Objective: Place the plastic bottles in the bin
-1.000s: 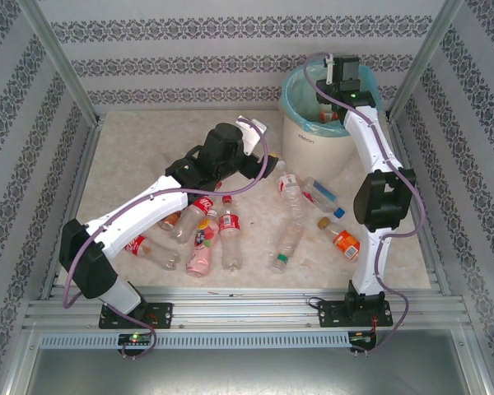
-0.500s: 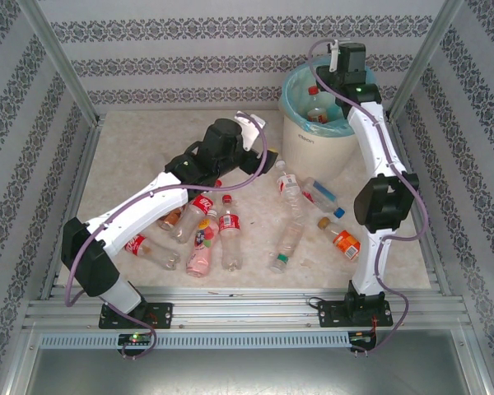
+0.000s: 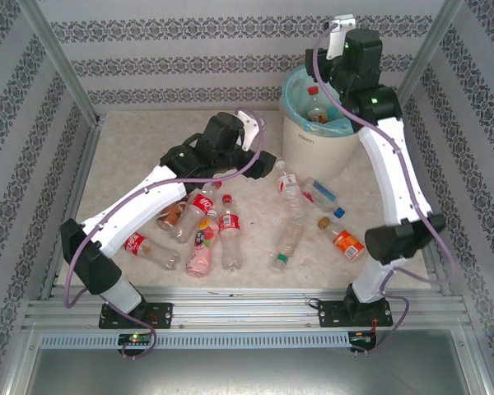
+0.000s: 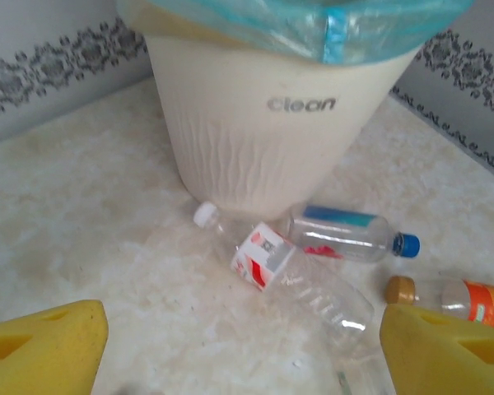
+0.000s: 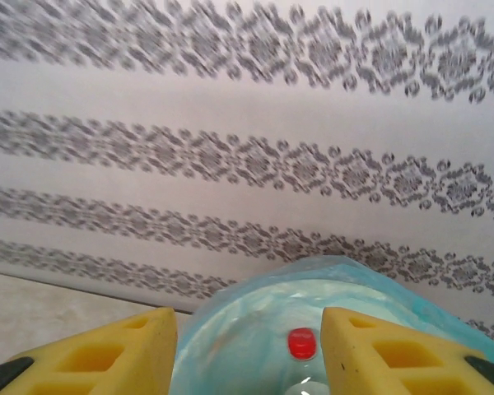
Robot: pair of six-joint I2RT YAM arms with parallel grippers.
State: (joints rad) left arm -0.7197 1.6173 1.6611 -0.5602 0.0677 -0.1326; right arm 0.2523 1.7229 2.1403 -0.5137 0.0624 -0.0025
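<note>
The bin point(image 3: 313, 132) is an off-white bucket with a turquoise liner at the back right. One clear plastic bottle with a red cap point(image 3: 314, 105) lies inside it. My right gripper point(image 5: 249, 355) hangs open above the bin's mouth, with the red cap point(image 5: 301, 343) far below between its yellow fingers. My left gripper point(image 4: 243, 362) is open and high over the floor, facing the bin point(image 4: 255, 132). Just ahead of it lies a clear bottle with a white cap point(image 4: 284, 265), not between the fingers. A blue-capped bottle point(image 4: 346, 234) and an orange one point(image 4: 465, 298) lie beyond.
A cluster of red-labelled bottles and a pink one point(image 3: 201, 233) lies under the left arm point(image 3: 160, 193). More bottles point(image 3: 288, 239) are scattered mid-table, with the orange one point(image 3: 342, 243) near the right arm's elbow point(image 3: 399, 239). Patterned walls close in on three sides.
My right gripper has risen from inside the bin to above its rim, leaving the red-capped bottle in the bin. My left gripper has stayed nearly in place.
</note>
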